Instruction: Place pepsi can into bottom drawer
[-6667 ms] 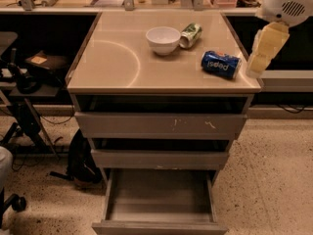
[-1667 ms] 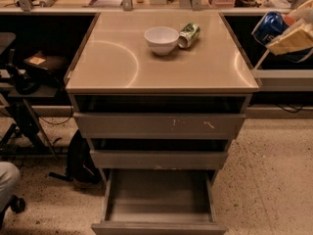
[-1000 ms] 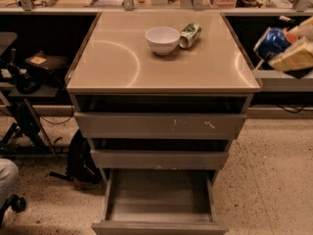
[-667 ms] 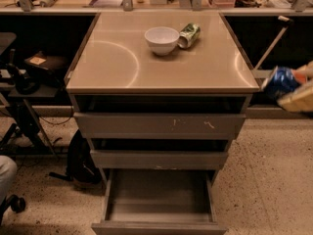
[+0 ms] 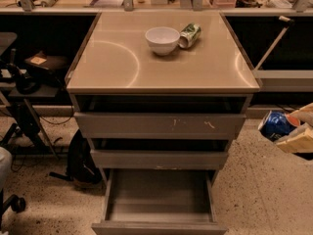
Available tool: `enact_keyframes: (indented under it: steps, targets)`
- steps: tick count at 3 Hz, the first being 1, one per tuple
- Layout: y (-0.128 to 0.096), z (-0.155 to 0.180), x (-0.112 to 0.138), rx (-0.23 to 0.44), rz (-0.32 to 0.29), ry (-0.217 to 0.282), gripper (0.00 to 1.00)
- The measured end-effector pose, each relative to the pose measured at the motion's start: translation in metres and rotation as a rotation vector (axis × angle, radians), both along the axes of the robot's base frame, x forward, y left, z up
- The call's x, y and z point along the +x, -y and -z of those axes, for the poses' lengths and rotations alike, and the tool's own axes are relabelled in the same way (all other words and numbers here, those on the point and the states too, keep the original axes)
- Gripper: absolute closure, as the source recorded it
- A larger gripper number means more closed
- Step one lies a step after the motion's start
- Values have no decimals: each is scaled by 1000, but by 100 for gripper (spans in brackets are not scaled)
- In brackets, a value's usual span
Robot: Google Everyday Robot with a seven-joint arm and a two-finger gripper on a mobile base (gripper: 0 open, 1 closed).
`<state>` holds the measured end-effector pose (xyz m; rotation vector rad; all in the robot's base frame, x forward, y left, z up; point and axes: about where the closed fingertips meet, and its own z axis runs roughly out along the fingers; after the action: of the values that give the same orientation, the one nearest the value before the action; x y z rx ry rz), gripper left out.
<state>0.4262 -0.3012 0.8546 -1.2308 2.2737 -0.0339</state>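
The blue pepsi can is held in my gripper at the right edge of the view, off the cabinet's right side, level with the upper drawers. The cream fingers are shut on the can from the right. The bottom drawer is pulled open below the cabinet, its grey interior bare. The can is up and to the right of the drawer, over the floor.
A white bowl and a green-and-white can on its side sit at the back of the cabinet top. The two upper drawers are closed. A dark bag and chair parts stand at the left.
The pepsi can has been lifted off the cabinet top and carried right, then down beside the cabinet's right side. The bowl and green can have not moved.
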Motion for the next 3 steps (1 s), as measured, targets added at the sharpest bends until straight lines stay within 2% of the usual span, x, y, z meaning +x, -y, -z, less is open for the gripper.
enact_keyframes:
  steps: [1, 2, 3]
  targets:
    - [-15, 39, -7, 23, -29, -16, 100]
    - [-58, 134, -14, 98, -73, -65, 100]
    - [-107, 262, -23, 177, -93, -194, 100]
